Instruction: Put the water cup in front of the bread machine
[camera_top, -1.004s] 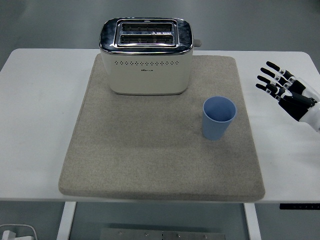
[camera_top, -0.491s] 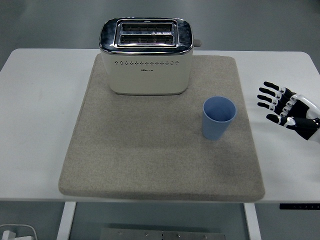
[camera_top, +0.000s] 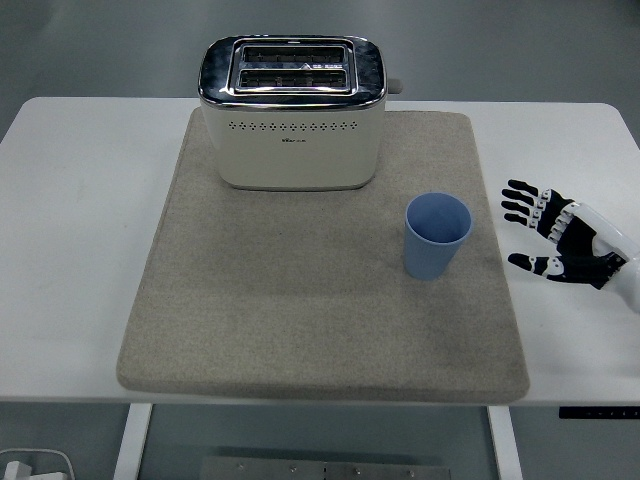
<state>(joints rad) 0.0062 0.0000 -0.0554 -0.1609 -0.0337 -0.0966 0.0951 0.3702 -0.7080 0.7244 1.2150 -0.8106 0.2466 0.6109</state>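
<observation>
The white surface (camera_top: 80, 250) runs nearly the full width of the view, with its near edge showing along the bottom and bare strips left and right of a big grey mat (camera_top: 300, 300). The mat covers most of the middle; in front of the toaster (camera_top: 292, 112) there is a wide stretch of it with nothing on it, reaching down to the mat's front edge. The toaster sits at the mat's back edge, its two slots facing up.

The cup (camera_top: 436, 236) is light blue, plain, upright, with its open mouth toward the ceiling (it looks empty from here). It stands on the mat's right part, forward and to the right of the toaster and well apart from it, near the mat's right edge.

The right hand (camera_top: 553, 232) comes in from the right over the bare surface, just beyond the mat's edge and near the cup without touching it. Its fingers (camera_top: 519, 200) are spread wide, palm turned toward the cup, gripping nothing. The arm behind it is cut off by the picture's right edge, so only the wrist shows.

Under the surface, a leg and some fittings are only partly visible.
</observation>
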